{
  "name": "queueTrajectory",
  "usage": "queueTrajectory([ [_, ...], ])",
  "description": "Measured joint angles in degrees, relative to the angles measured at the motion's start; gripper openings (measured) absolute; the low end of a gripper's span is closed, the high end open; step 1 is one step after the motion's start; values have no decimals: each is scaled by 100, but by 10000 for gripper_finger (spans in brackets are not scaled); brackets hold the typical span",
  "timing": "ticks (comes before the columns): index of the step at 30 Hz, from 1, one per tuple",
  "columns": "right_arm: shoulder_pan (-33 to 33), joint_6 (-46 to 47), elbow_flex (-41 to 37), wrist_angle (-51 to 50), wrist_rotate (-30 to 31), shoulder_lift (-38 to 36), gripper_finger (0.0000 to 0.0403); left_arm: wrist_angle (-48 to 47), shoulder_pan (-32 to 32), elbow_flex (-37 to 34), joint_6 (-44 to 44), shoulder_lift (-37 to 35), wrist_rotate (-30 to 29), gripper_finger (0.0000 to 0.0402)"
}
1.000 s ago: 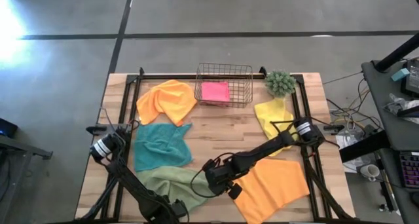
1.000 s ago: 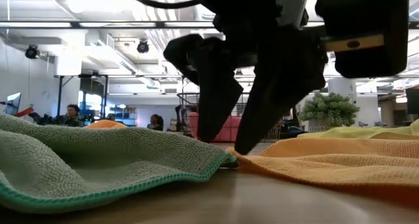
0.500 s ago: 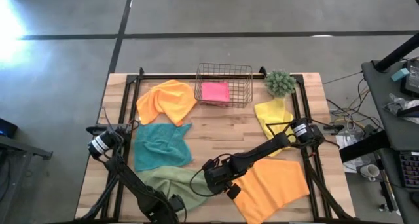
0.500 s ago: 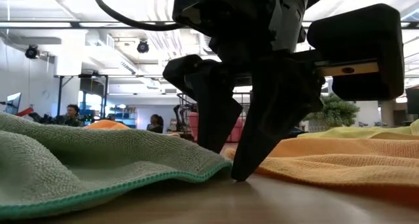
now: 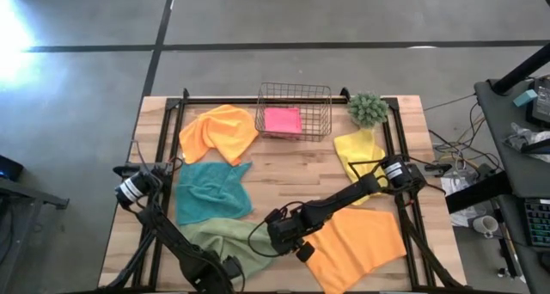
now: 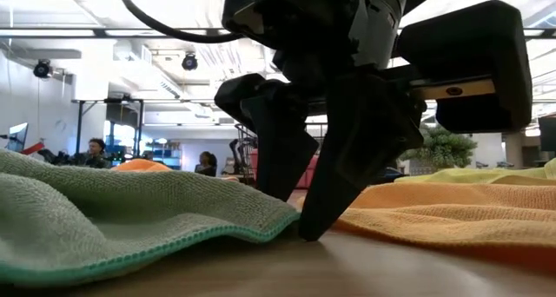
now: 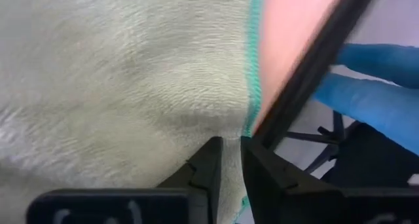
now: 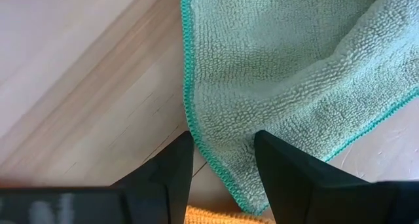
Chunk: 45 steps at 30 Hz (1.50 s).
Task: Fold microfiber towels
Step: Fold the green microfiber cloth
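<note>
Fingers of right gripper (image 8: pixel 222 168) straddle sage green towel's (image 8: pixel 294 73) edge, apart; left gripper's (image 7: pixel 226 168) are closing at its border.

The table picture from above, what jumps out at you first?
The bright cloths spread over the wooden table stand out first: an orange towel at the back left, a teal towel in front of it, and a pink towel inside the wire basket. Near the front, the right gripper reaches down with open fingers over a corner of the sage green towel, beside a second orange towel.
</note>
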Motion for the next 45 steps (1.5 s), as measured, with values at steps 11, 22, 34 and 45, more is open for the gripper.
queueTrajectory([
  [11,-46,184,-2,38,-27,0,155,197,6,9,-262,10,-242,152],
  [22,-16,338,-2,44,-226,7,155,-91,213,8,-1795,369,-262,109],
  [34,8,644,-4,36,-261,11,135,-599,263,36,-3262,369,-595,60],
  [45,23,964,-4,32,-282,11,108,-739,310,36,-3278,369,-1176,2],
])
